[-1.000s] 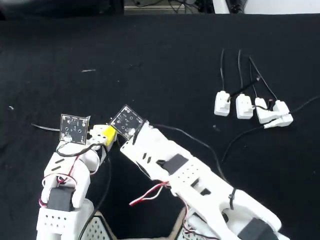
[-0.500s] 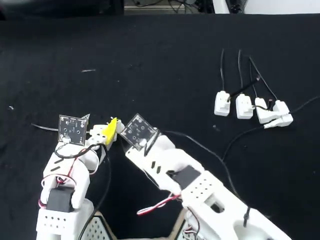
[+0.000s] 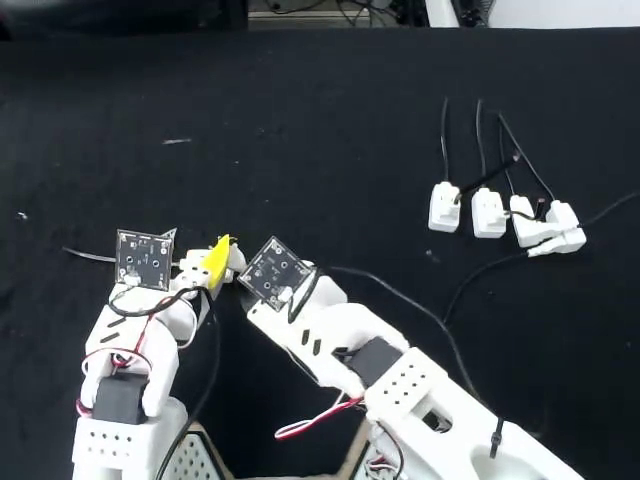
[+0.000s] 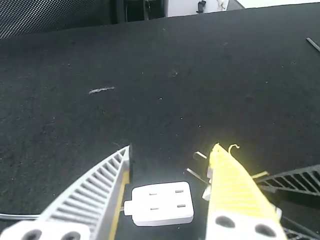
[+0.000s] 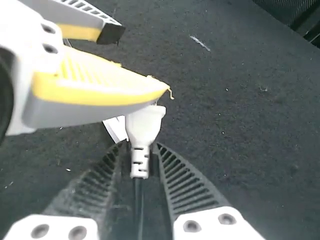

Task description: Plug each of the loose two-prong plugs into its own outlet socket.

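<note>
Left wrist view is showing me the left gripper (image 4: 172,148) standing spread over the table (image 4: 150,65). The outlet block (image 4: 160,204) is lying flat between its jaws, slots up, just beside the grey jaw and apart from the yellow finger (image 4: 230,185). A second ago, in the high view, that yellow finger was partly hidden by the right wrist board. Now it is in clearer view, and I am reading the left gripper as having stayed part open over the block. The right arm has meanwhile drawn back a little toward its base, and its wrist board is no longer crowding the left one.

The right gripper (image 5: 137,150) is pinching the plug (image 5: 145,122) by its neck, with the cord trailing back between the jaws. The plug's head is hanging just under the yellow finger's tip. Two bare prongs (image 4: 196,167) are peeking out beside that finger, above the block and not yet in any slot.

I am judging this as a reset of the approach. The block is lying unclamped, so a downward press may shove it sideways. Well apart to the side, the corded white blocks (image 3: 488,212) are sitting in a cluster.
</note>
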